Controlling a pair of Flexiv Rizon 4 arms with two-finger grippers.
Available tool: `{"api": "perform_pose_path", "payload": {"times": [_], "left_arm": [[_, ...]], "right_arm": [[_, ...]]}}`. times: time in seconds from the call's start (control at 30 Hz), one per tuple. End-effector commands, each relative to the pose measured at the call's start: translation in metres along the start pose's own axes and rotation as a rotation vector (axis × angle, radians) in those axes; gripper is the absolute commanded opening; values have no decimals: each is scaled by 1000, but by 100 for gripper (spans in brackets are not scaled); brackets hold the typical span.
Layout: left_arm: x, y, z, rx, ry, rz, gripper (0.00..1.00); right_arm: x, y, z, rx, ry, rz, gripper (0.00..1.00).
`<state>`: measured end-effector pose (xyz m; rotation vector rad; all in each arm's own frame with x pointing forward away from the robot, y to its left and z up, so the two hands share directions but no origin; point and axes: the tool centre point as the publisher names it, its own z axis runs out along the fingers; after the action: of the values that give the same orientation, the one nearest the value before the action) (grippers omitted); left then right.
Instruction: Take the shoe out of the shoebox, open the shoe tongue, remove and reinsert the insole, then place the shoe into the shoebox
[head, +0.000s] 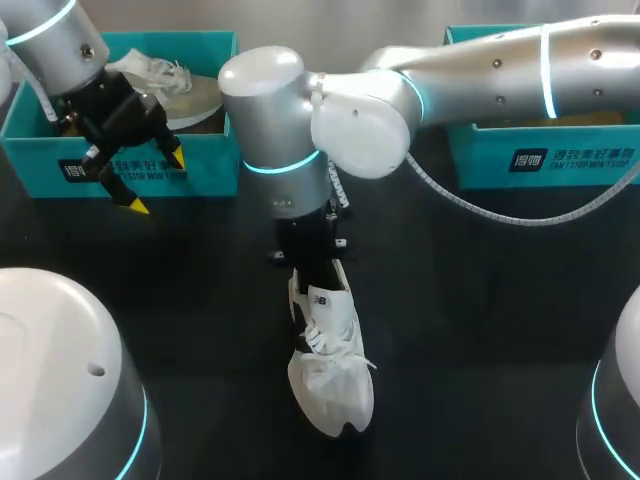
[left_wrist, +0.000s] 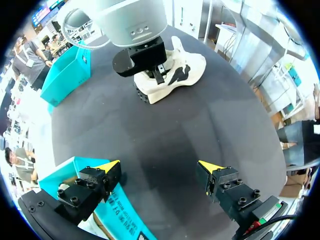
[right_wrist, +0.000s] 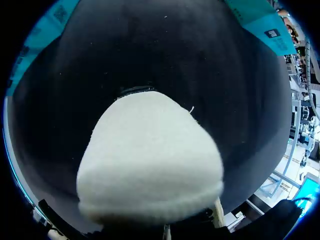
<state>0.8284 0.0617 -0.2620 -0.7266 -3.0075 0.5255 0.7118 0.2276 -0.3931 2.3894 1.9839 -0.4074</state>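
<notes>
The white fabric sneaker (head: 330, 370) lies on the black table (head: 480, 300), the right gripper (head: 312, 262) down at its heel. Whether it grips, I can't tell, as the shoe blocks its wrist view. The left gripper (head: 155, 180) hangs spread and empty before the teal cardboard shoebox (head: 40, 150) holding another white shoe (head: 170, 80).

Head view looks down (sharing the shoe (head: 325, 345) with left wrist).

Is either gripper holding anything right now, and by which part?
Left gripper is open and empty. Right gripper sits at the white shoe's heel end; whether it grips there cannot be told.
</notes>
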Motion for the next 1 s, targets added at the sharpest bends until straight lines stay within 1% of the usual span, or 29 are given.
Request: {"api": "perform_pose_path", "payload": {"times": [0.03,0.13,0.23,0.37,0.47,0.53,0.63,0.67,0.7,0.77,0.8,0.83,0.87,0.93,1.0], "left_arm": [[0,0,0,-2,1,0,100],[0,0,0,-2,1,0,100],[0,0,0,-2,1,0,100],[0,0,0,-2,1,0,100],[0,0,0,-2,1,0,100],[0,0,0,-2,1,0,100],[0,0,0,-2,1,0,100],[0,0,0,-2,1,0,100],[0,0,0,-2,1,0,100],[0,0,0,-2,1,0,100],[0,0,0,-2,1,0,100],[0,0,0,-2,1,0,100],[0,0,0,-2,1,0,100],[0,0,0,-2,1,0,100],[0,0,0,-2,1,0,100]], "right_arm": [[-5,-11,-23,-58,4,27,0],[-5,-16,-34,-60,8,-20,0],[-8,-21,-38,-66,9,-48,0],[-12,-24,-35,-57,24,-96,0],[-11,-25,-30,-54,30,-131,0],[-7,-27,-30,-67,17,-163,0],[-6,-30,-32,-64,4,-178,0],[-6,-31,-33,-62,3,-179,14],[-7,-31,-33,-58,3,-184,21],[-8,-33,-33,-58,3,-196,42],[-9,-33,-33,-55,2,-202,49],[-9,-33,-33,-56,2,-209,71],[-9,-33,-33,-56,1,-212,84],[-10,-34,-33,-52,-3,-225,99],[-10,-33,-31,-59,-1,-247,100]]}}
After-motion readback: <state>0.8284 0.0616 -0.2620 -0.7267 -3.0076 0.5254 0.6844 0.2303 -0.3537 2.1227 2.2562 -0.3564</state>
